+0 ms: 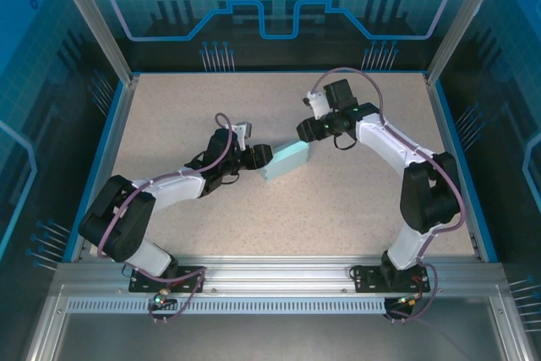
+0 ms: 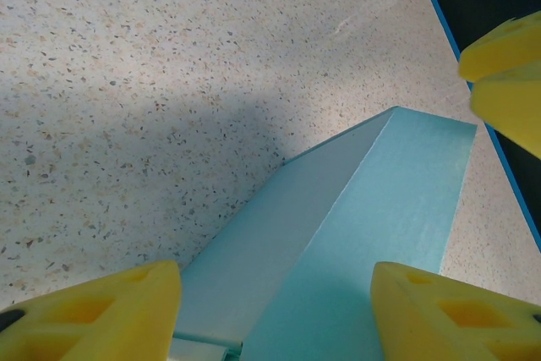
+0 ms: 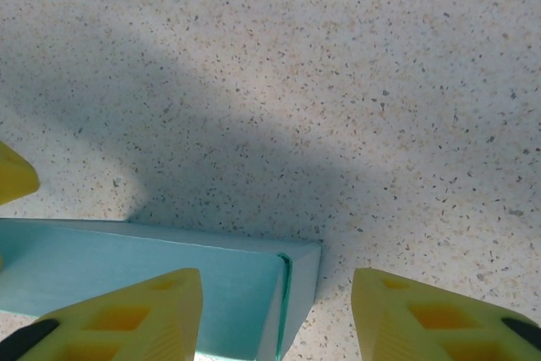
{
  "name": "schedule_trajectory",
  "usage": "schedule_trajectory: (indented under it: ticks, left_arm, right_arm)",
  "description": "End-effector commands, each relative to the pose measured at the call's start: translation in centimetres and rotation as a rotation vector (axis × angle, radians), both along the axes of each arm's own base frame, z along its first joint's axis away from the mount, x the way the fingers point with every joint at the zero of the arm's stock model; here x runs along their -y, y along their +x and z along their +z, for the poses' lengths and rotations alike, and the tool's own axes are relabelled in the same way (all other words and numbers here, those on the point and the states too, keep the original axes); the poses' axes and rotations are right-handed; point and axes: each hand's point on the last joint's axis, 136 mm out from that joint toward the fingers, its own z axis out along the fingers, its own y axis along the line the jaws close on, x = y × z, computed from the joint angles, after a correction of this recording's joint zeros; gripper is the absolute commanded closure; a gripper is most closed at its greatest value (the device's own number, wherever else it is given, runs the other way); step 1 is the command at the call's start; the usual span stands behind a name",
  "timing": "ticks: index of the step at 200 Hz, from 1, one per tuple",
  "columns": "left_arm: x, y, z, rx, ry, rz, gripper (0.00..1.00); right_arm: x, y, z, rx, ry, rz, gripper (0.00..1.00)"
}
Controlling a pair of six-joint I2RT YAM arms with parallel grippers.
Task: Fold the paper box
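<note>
**Left end effector (image 1: 260, 155) and right end effector (image 1: 306, 130) stand open at the two ends of the paper box (image 1: 287, 161)**

Nearest the arm bases, the left end effector reaches in from the lower left of the top view to the lower-left end of the paper box. Its wrist camera shows the jaws spread wide, with that end of the box lying between the yellow fingers. I cannot tell whether either pad actually presses the card.

The paper box lies on its long side on the speckled worktop (image 1: 211, 234), at the middle of the top view, slanting up to the right. It already looks like a closed rectangular block, not a flat sheet. The end seen in the right wrist view shows a thin seam (image 3: 280, 293) where a panel meets the side, so the fold seems nearly finished. What remains is probably seating or tucking that end.

Farther back, the right end effector comes down from the upper right to the box's upper-right end. Its jaws are apart. One finger overlaps the box top in its wrist view, and the other stands clear of the box corner with bare worktop between them.

To do this step well:
- Let the left side steady the box rather than squeeze it. Thin card like this will likely dent or spring open under a hard pinch.
- Have the right side push squarely along the box's length so the end panel slides in without skewing the box.
- Keep the box flat on the worktop, which would stop it pivoting between the two arms.
</note>
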Motion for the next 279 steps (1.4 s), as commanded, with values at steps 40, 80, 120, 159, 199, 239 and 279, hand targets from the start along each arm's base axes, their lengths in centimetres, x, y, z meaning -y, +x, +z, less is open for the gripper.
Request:
schedule_trajectory:
  ticks: [40, 80, 120, 159, 199, 239, 279]
  left_arm:
    - [-0.4, -1.0, -2.5, -0.055, 0.075, -0.011, 0.37]
    - [-0.4, -1.1, -2.8, -0.063, 0.076, -0.013, 0.37]
    - [-0.3, -1.0, -2.7, -0.06, 0.071, -0.016, 0.37]
    - [-0.7, -1.4, -3.5, -0.073, 0.078, -0.007, 0.37]
    - [-0.4, -1.2, -3.1, -0.066, 0.072, -0.012, 0.37]
    - [-0.2, -0.5, -1.0, -0.01, 0.07, -0.013, 0.36]
    - [-0.5, -0.1, 0.6, 0.039, 0.085, -0.001, 0.31]
  right_arm:
    - [0.8, -1.2, -2.2, -0.065, 0.022, -0.012, 0.49]
    - [1.3, -1.8, -3.5, -0.085, 0.019, -0.026, 0.49]
    - [1.5, -2.0, -4.1, -0.093, 0.019, -0.03, 0.49]
    - [2.1, -3.0, -5.4, -0.116, 0.018, -0.044, 0.5]
    - [2.0, -2.9, -5.0, -0.11, 0.031, -0.045, 0.5]
    - [1.7, -2.5, -4.3, -0.096, 0.039, -0.039, 0.51]
    - [1.8, -2.7, -4.7, -0.104, 0.034, -0.04, 0.51]
